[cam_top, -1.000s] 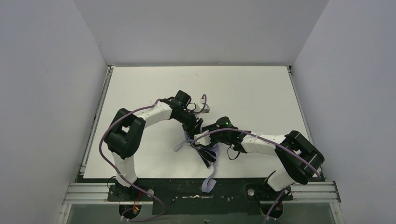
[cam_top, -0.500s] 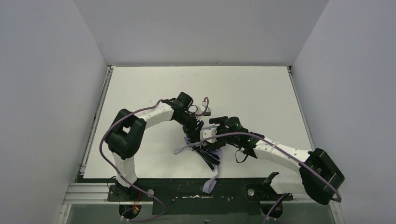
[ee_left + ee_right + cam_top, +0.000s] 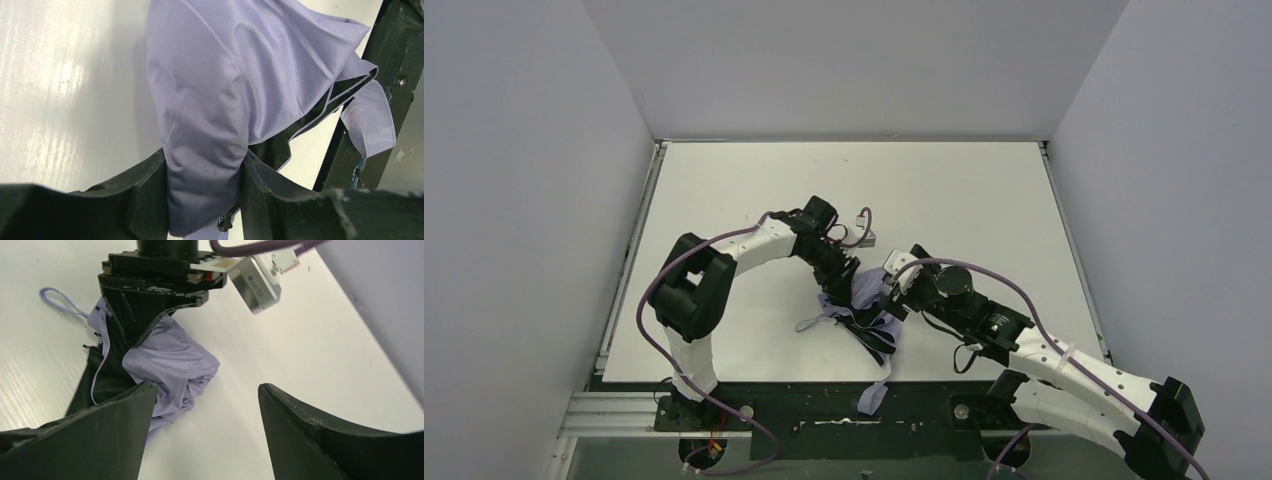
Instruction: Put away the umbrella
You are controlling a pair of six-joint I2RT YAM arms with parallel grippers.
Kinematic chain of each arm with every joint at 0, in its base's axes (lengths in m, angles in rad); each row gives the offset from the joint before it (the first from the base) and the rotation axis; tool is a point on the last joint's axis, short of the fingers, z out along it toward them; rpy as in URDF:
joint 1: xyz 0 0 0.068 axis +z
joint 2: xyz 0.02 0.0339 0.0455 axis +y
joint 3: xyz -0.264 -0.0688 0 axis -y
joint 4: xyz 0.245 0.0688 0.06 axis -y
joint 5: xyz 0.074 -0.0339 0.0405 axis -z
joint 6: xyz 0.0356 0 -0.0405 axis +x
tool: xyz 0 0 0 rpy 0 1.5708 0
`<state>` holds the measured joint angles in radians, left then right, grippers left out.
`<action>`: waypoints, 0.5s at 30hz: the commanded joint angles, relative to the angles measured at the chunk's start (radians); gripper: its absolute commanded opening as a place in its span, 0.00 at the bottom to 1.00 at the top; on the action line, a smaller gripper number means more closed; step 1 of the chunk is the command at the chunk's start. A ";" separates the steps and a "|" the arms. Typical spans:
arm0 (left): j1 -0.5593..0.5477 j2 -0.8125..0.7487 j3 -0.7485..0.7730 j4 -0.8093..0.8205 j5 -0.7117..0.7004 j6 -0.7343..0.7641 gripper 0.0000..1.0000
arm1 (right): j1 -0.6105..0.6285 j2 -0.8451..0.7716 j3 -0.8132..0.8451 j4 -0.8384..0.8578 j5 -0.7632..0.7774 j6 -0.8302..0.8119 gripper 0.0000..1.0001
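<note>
The umbrella (image 3: 864,312) lies crumpled near the table's front middle, pale lavender fabric over black lining, with a lavender strap end (image 3: 871,396) hanging over the front edge. My left gripper (image 3: 842,276) is shut on a bunch of its lavender fabric (image 3: 205,165), seen pinched between both fingers in the left wrist view. My right gripper (image 3: 894,290) is open and empty just right of the bundle; in the right wrist view the fabric (image 3: 172,370) lies beside its left finger (image 3: 115,425), with the left gripper's fingers (image 3: 150,305) clamped on it behind.
White table (image 3: 964,190) with walls on three sides. A black metal rail (image 3: 824,410) runs along the front edge, also visible in the left wrist view (image 3: 395,45). A thin lavender loop (image 3: 60,300) lies on the table left of the bundle.
My right arm has lifted and turned, its gripper now open and off the umbrella. The lavender fabric has bunched up more beside the left gripper, which has stayed in place.
</note>
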<state>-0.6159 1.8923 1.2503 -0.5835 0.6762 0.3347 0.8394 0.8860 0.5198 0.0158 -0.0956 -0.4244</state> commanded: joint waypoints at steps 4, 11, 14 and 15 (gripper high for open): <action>-0.013 -0.051 0.015 -0.002 -0.071 -0.032 0.00 | -0.001 -0.058 0.109 -0.177 0.234 0.414 0.76; -0.091 -0.106 -0.014 0.057 -0.168 -0.068 0.00 | -0.116 -0.061 0.176 -0.268 0.417 0.635 0.73; -0.129 -0.135 -0.035 0.077 -0.232 -0.074 0.00 | -0.190 -0.019 0.244 -0.361 0.423 0.724 0.72; -0.140 -0.149 -0.043 0.083 -0.258 -0.073 0.00 | -0.214 -0.001 0.266 -0.389 0.418 0.738 0.73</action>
<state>-0.7086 1.8202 1.2259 -0.5564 0.5205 0.2684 0.6987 0.8467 0.6720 -0.2806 0.2466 0.1501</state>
